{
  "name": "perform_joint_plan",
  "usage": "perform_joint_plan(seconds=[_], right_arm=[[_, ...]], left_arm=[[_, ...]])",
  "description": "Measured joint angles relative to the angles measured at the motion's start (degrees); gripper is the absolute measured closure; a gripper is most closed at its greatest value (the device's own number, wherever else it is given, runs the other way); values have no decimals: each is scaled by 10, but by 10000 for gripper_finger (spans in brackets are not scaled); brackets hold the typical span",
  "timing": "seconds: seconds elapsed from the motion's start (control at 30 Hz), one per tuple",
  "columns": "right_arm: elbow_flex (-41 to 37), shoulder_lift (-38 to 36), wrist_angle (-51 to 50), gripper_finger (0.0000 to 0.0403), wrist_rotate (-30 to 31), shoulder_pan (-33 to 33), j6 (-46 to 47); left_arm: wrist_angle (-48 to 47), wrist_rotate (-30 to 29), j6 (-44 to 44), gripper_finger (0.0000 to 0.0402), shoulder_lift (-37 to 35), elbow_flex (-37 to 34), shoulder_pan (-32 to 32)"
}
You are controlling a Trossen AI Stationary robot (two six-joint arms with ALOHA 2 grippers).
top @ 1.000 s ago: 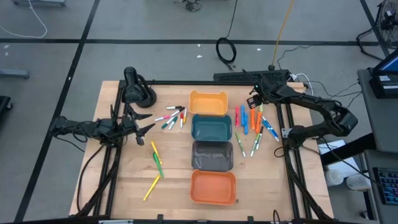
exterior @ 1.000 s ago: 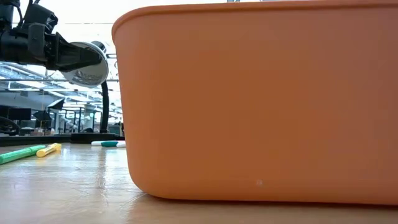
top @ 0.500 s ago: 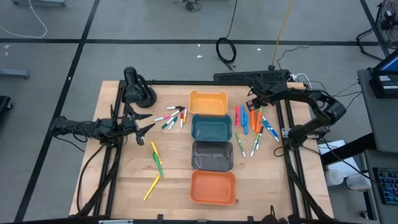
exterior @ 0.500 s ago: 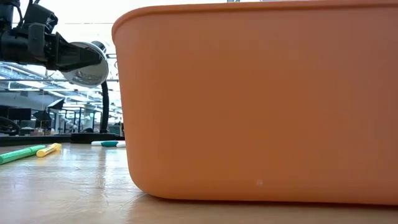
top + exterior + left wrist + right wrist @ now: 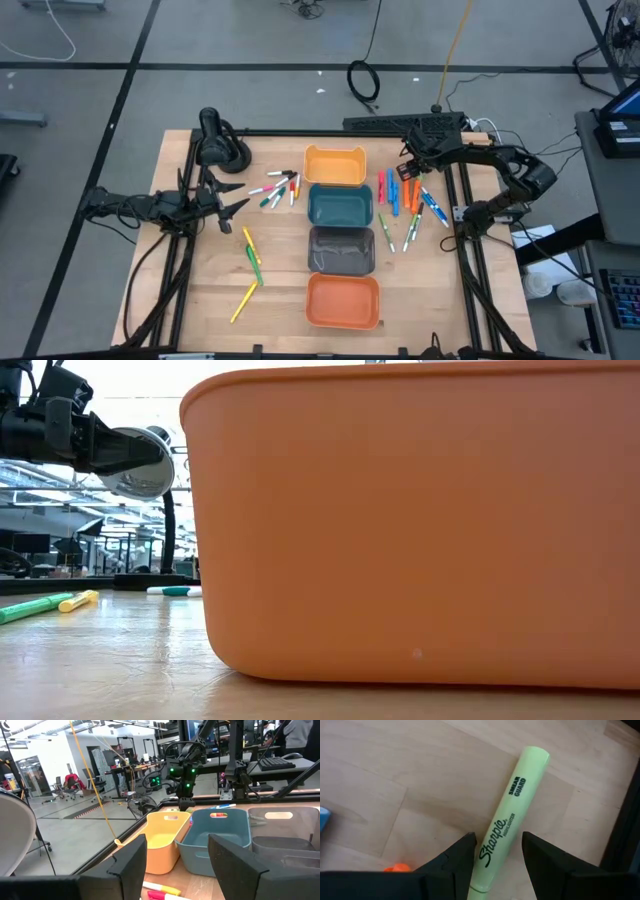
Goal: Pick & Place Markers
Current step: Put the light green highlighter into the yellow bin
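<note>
A pale yellow-green marker point(image 5: 507, 815) lies flat on the wooden table. My right gripper point(image 5: 497, 845) is open above it, and one end of the marker runs in between the fingers. In the high view that gripper point(image 5: 410, 172) is at the far end of a row of orange, blue, red and green markers point(image 5: 405, 200), right of the bins. More markers point(image 5: 275, 188) lie left of the bins, and yellow and green ones point(image 5: 250, 255) lie nearer. My left gripper point(image 5: 235, 197) waits open at the table's left, pointing level.
Four bins stand in a row down the table's middle: light orange point(image 5: 335, 165), teal point(image 5: 340, 205), grey point(image 5: 341, 248) and orange point(image 5: 343, 300). The orange bin point(image 5: 420, 530) fills most of the low view. A dark desk lamp stands at the far left corner.
My right gripper has come down toward the markers at the table's far right and tipped more steeply downward. Its fingers keep the same gap. The markers and bins lie as before.
</note>
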Motion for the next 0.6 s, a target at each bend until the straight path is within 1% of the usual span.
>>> perform_joint_plan(seconds=[0.13,0.23,0.6], right_arm=[[0,0,0,247,-2,0,5],[0,1,1,256,-5,0,6],[-1,2,7,316,-15,1,8]], left_arm=[[0,0,0,188,0,0,0],[0,0,0,188,0,0,0],[0,0,0,188,0,0,0]])
